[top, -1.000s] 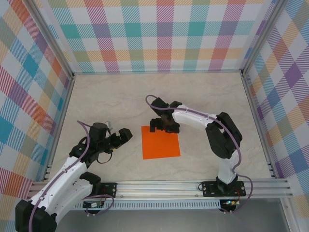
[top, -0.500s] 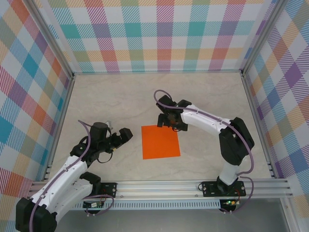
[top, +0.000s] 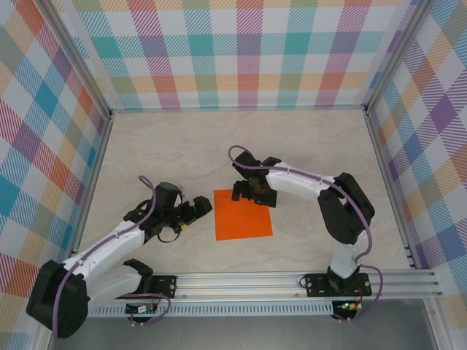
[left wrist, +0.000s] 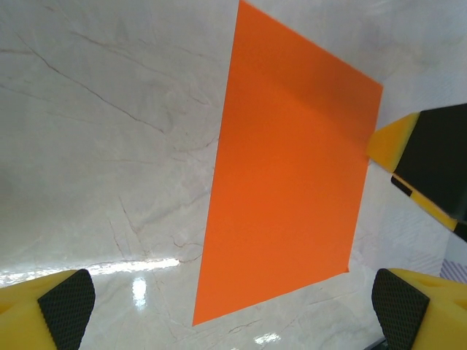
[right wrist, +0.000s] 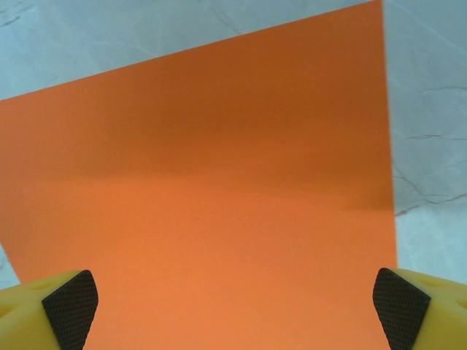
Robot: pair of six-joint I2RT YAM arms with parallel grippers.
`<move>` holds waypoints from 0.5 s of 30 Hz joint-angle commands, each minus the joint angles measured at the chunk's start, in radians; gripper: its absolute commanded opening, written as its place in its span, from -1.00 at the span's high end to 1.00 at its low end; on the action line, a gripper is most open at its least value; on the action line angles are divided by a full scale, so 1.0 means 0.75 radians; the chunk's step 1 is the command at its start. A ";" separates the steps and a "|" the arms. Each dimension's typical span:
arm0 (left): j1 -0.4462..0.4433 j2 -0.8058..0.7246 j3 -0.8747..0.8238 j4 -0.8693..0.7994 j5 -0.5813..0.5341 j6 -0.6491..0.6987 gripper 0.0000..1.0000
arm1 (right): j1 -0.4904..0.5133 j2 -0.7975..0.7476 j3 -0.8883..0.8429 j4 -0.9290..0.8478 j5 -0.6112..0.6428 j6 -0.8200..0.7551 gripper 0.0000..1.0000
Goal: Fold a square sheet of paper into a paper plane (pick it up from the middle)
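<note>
Working outward from the arm bases, the bright orange square sheet of thin paper [top: 243, 214] lies flat on the pale marble-patterned tabletop [top: 182, 146], near the middle of the work area and unfolded.

1. Left gripper [top: 199, 208]: it has advanced from its position a second ago and now stands just beside the sheet's edge at 9 o'clock, jaws spread wide, holding nothing. The left wrist view shows the sheet lying between and ahead of its yellow fingertips.
2. Right gripper [top: 249, 194]: it drew back towards 12 o'clock half a second ago and has now returned over the sheet's far edge, jaws spread wide and empty. The right wrist view shows the paper spanning the gap between its pads.
3. Sheet position: unchanged over the last second.

Assessment: both arms are closing in for the first pick-up; no fold has begun.

Orientation: the sheet is square, so it has no long axis and no point yet. Its edges run nearly parallel to the table edges, turned slightly. A darker band crosses it in both wrist views; shadow or slight bow cannot be told.
</note>
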 commanded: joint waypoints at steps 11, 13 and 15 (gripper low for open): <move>-0.021 -0.031 0.040 -0.115 -0.174 -0.011 -1.00 | 0.040 0.108 0.048 -0.023 -0.048 0.029 -1.00; -0.013 -0.042 0.038 -0.138 -0.196 -0.011 -1.00 | 0.041 0.129 0.052 -0.019 -0.069 0.013 -0.98; 0.003 -0.046 0.039 -0.156 -0.200 -0.011 -1.00 | 0.047 0.147 0.052 -0.020 -0.076 0.002 -0.96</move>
